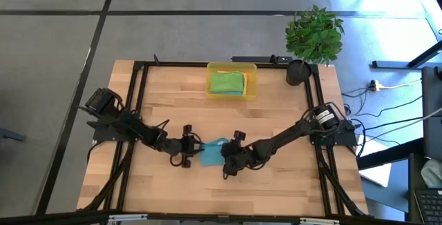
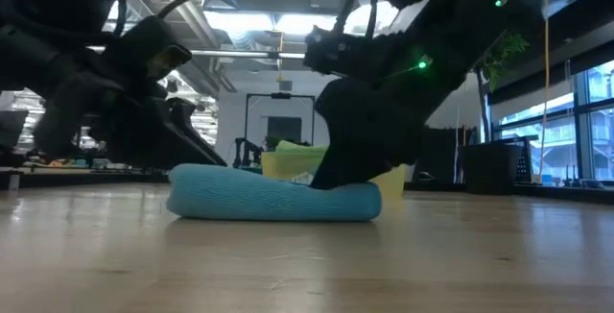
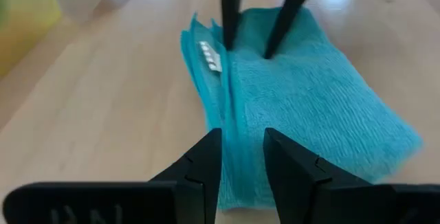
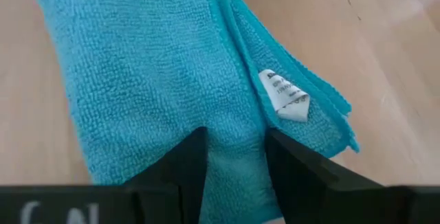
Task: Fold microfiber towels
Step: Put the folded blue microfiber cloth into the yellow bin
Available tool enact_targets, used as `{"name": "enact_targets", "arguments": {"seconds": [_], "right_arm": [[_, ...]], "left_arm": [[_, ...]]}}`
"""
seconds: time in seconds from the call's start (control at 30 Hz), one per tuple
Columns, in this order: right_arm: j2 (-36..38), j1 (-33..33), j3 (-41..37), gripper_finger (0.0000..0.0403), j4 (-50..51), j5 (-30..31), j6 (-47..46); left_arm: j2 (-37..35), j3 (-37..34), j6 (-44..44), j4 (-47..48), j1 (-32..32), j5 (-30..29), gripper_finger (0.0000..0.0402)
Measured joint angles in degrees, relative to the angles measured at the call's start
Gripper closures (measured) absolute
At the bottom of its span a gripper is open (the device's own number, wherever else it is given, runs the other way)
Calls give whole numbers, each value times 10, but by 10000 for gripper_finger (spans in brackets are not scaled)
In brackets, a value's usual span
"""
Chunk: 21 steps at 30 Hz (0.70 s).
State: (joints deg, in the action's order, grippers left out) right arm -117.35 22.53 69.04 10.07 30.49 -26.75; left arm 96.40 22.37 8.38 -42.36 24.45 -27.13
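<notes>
A teal-blue microfiber towel (image 1: 213, 151), folded into a long thick pad, lies flat on the wooden table near its middle. It also shows in the low view (image 2: 273, 198). A white label (image 4: 285, 97) sticks out of its layered edge. My left gripper (image 1: 191, 148) is at the towel's left end and my right gripper (image 1: 226, 159) at its right end. Both are part open, and neither grips the towel yet. A green towel (image 1: 227, 82) lies on top of an orange one in the yellow tray (image 1: 252, 80). My left gripper (image 3: 242, 141) is just above the towel's left end (image 3: 242, 114) with its two fingers part open, which slant down from the table's left. The pad rests flat on the table. My right gripper (image 4: 236, 148) is just starting to close on the top layer (image 4: 234, 124) at the towel's right end, coming from above and the right. Its fingertips (image 3: 268, 52) stand on the pad, which stays on the table.
The yellow plastic tray stands at the table's far middle. A potted plant (image 1: 314, 35) stands at the far right corner. A black frame (image 1: 138, 101) runs round the table's edges. Bare wood (image 1: 221, 190) lies near the front edge.
</notes>
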Motion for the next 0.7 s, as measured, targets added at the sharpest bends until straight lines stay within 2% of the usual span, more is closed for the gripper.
{"name": "enact_targets", "arguments": {"seconds": [0.2,0.33,0.4,0.53,0.7], "right_arm": [[-3,-4,0,263,-2,1,-1],[-3,-4,0,264,0,-3,-12],[-3,-6,0,264,2,-4,-19],[-3,-6,0,264,3,-6,-24],[-3,-12,0,264,2,-16,-28]], "left_arm": [[0,0,-3,-3,-11,-3,302],[-37,4,-74,-75,22,-2,302],[-56,10,-114,-72,43,-3,302],[-64,30,-158,-7,87,-4,302],[-48,80,-133,171,117,-9,298]]}}
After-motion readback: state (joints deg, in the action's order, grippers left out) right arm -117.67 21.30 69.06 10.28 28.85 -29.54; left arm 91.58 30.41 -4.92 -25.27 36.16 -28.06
